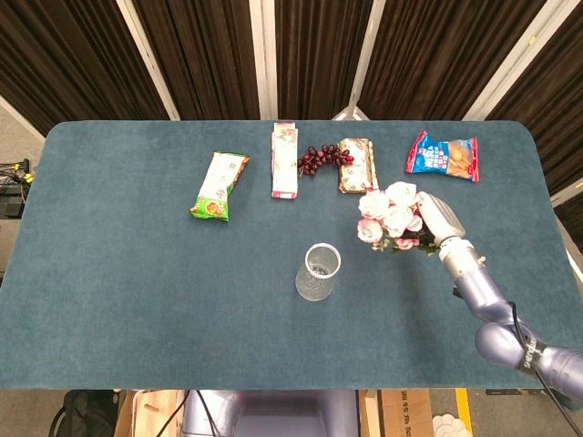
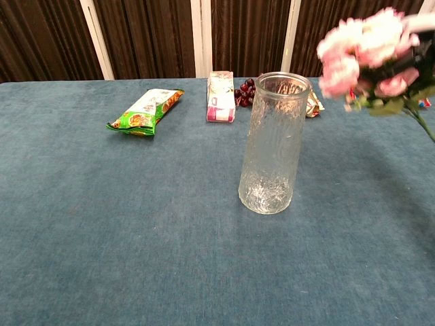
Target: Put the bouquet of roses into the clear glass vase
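Right hand: the robot's right hand (image 1: 438,218) grips one bouquet of pink roses (image 1: 386,217), fingers wrapped round the stems, over the right half of the table (image 1: 118,273).
Bouquet: held off the cloth, blooms pointing toward the left edge; in the chest view the blooms (image 2: 363,44) hang above the level of the vase rim and to its right, with green leaves and a stem trailing toward the right.
Vase: one clear glass vase (image 1: 318,271) stands upright near the middle of the table, closer to the near edge, apart from the flowers; the chest view shows its textured wall (image 2: 272,144).
Left hand: appears in neither view.
Far edge, left to right: one green snack packet (image 1: 219,186); one long pink-and-white packet (image 1: 285,159); one bunch of dark red grapes (image 1: 320,159); one tan-and-white snack packet (image 1: 358,165), touching the grapes; one blue-and-red snack bag (image 1: 443,155) toward the far right corner.
Packet count: four in all, lying flat.
Backdrop: dark curtains with pale vertical strips (image 1: 264,55) behind the table.
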You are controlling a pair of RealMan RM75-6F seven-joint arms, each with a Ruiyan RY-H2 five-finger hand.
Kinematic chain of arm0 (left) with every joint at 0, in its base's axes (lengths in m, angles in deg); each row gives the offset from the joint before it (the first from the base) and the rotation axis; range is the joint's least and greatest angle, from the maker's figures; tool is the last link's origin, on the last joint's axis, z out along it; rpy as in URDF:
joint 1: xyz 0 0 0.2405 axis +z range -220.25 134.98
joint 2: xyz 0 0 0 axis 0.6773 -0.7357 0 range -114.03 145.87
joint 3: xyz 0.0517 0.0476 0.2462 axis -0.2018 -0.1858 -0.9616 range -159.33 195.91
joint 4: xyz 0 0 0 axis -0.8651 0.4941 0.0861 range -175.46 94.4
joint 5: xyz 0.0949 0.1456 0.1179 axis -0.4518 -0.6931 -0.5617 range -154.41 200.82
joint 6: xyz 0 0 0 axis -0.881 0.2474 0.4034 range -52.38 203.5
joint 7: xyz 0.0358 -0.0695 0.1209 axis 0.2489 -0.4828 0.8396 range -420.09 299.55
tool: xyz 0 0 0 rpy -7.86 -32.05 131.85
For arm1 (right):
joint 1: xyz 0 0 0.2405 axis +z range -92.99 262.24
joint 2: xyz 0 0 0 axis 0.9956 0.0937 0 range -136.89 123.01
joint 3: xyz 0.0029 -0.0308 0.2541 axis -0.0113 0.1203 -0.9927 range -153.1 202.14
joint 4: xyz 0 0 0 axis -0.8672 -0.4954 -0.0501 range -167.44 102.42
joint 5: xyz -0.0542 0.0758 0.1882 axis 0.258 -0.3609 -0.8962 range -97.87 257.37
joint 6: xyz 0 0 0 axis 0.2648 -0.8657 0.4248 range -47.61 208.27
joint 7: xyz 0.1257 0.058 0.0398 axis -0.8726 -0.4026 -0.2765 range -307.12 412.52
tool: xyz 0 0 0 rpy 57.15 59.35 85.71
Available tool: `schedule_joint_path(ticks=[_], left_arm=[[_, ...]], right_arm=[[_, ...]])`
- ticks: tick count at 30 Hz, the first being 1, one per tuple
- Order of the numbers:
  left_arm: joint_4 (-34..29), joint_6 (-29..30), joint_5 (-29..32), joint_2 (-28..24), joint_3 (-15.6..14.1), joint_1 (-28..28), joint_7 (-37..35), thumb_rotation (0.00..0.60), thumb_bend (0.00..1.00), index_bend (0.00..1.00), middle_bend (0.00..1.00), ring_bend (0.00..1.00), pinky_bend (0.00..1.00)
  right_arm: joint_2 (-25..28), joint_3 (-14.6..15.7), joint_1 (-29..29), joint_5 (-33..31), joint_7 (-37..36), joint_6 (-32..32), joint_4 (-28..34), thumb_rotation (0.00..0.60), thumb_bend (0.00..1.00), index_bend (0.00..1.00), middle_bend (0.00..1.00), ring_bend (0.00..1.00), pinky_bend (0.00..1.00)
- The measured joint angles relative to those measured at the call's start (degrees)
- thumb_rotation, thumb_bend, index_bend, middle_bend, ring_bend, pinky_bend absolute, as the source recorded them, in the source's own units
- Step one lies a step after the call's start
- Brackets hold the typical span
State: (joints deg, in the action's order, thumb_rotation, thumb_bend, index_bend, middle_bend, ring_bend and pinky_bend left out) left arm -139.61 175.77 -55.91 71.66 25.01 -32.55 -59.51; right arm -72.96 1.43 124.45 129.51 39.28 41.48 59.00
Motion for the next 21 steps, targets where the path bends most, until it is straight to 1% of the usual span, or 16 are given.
schedule_joint_path(ticks=[3,4,6,7,10,14,16,21], left_arm=[[0.2,-0.2,-0.2,-0.3,-0.1,0.0,-1.1,0.6,0.2,0.1,0.0,0.0,0.0],[0.3,-0.3,-0.2,-0.4,-0.1,0.0,-1.5,0.6,0.2,0.1,0.0,0.0,0.0],[0.5,-0.6,-0.3,-0.6,-0.2,0.0,-2.3,0.6,0.2,0.1,0.0,0.0,0.0],[0.6,-0.8,-0.4,-0.7,-0.3,-0.1,-2.5,0.6,0.2,0.1,0.0,0.0,0.0],[0.8,-1.1,-0.7,-1.0,-0.4,-0.2,-3.3,0.6,0.2,0.1,0.0,0.0,0.0],[1.1,-1.2,-0.8,-1.3,-0.5,-0.1,-4.5,0.6,0.2,0.1,0.0,0.0,0.0],[1.2,-1.2,-0.6,-1.4,-0.4,-0.1,-5.0,0.6,0.2,0.1,0.0,0.0,0.0],[1.3,-1.5,0.1,-1.5,-0.2,-0.2,-5.1,0.6,0.2,0.1,0.0,0.0,0.0]], right_arm=[[3.2,-4.5,-1.0,0.0,-5.3,-1.0,7.0,0.6,0.53,0.65,0.49,0.57,0.23],[4.4,-6.5,-1.4,-0.4,-7.5,-1.8,9.9,0.6,0.53,0.65,0.49,0.57,0.22],[6.0,-9.7,-1.9,-1.4,-10.1,-3.6,14.0,0.6,0.53,0.65,0.49,0.57,0.22],[6.9,-12.3,-2.1,-2.7,-11.4,-5.6,16.9,0.6,0.53,0.65,0.49,0.57,0.22],[8.0,-15.3,-1.9,-5.7,-12.1,-10.1,20.7,0.6,0.53,0.65,0.49,0.57,0.22],[8.7,-17.8,-0.5,-10.1,-10.9,-16.2,25.0,0.6,0.53,0.65,0.49,0.57,0.22],[8.9,-18.8,0.6,-13.1,-9.9,-18.2,26.5,0.6,0.53,0.65,0.49,0.57,0.22],[10.3,-21.0,3.2,-21.3,-7.7,-20.1,29.8,0.6,0.53,0.65,0.49,0.57,0.22]])
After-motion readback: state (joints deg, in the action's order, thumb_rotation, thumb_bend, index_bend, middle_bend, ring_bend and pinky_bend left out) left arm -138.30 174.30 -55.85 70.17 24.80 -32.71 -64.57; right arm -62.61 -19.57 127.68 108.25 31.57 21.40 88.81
